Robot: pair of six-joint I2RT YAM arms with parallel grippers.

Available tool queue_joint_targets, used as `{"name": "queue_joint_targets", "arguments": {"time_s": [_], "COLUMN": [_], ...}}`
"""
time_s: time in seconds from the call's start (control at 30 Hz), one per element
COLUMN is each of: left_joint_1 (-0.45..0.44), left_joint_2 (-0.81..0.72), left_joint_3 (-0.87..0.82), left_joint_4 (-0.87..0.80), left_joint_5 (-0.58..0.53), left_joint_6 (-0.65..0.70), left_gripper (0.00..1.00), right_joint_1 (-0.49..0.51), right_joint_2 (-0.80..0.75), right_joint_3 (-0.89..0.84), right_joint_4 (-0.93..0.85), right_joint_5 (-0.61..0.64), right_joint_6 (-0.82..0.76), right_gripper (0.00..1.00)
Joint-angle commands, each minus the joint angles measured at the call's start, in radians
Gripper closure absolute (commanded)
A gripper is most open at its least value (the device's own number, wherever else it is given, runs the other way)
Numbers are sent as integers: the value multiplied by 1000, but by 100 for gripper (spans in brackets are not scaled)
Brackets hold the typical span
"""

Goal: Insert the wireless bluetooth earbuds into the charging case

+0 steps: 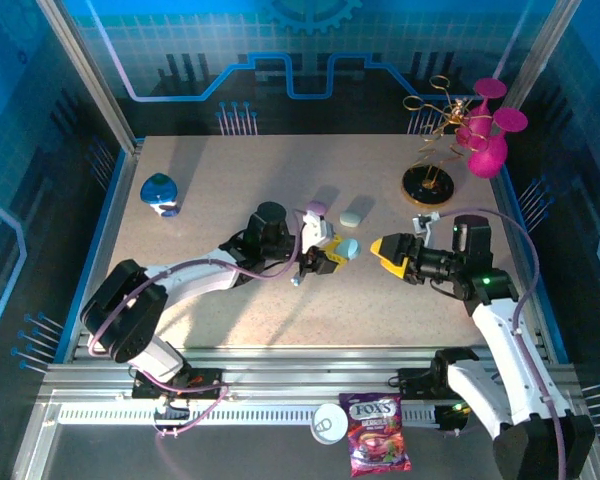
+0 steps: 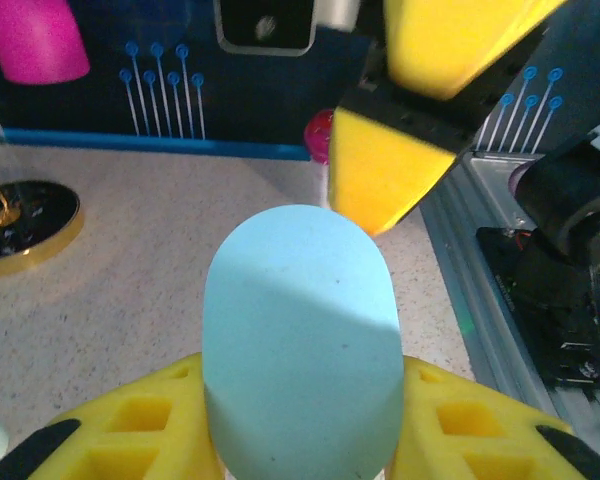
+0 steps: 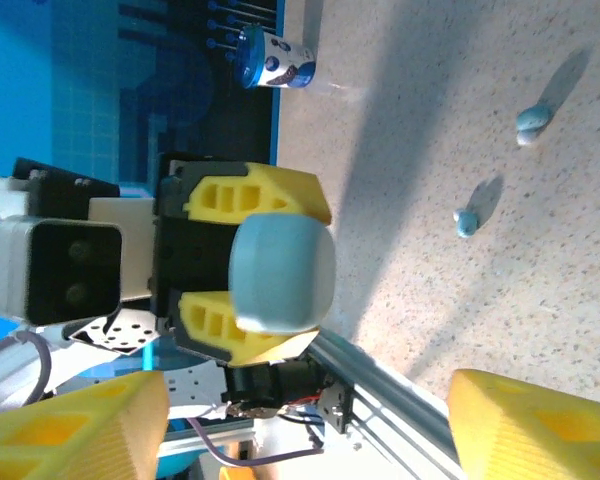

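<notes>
Left claw (image 1: pixel 334 254) was pinched narrow on a smooth, pale blue, pebble-shaped plastic charging case (image 2: pixel 300 330). It held the case seemingly clear of the speckled beige table (image 1: pixel 200 225), with the rounded end and long axis aimed straight at the right claw (image 1: pixel 388 254). That right claw was wide and empty, just beside the case's end but apart from it. In the left wrist view one yellow finger (image 2: pixel 380 180) loomed over the tip.

Two tiny, stubby, pale grey-blue earbuds (image 3: pixel 466 222) lay loose on the table, apart from each other. From the right wrist camera they sat on bare surface off to one side of the held case and beyond it, not between the claws. No seam or open lid showed on the case.

By my reckoning the free right arm was about to close on the free end of the case. It would need to move only a little forward, since the case's end lay in line with its jaws.
</notes>
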Motion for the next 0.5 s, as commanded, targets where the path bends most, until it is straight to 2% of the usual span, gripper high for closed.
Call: {"name": "queue_joint_targets", "arguments": {"time_s": [0.0,0.27,0.37,0.47], "left_joint_1": [6,5,3,2], "left_joint_2": [-28,-31,-32,-40], "left_joint_3": [-4,11,9,5], "left_joint_4": [24,-22,-23,-31], "left_joint_5": [79,80,85,90], "left_joint_6": [43,71,78,88], "left_gripper": [71,71,71,71], "right_joint_1": [47,143,157,159], "right_joint_2": [25,86,106,117], "right_joint_3": [-14,-2,-8,-13], "right_joint_4": [88,185,223,242], "right_joint_5": [-22,16,27,35], "right_joint_6": [70,125,149,162], "right_gripper": [31,38,46,58]}}
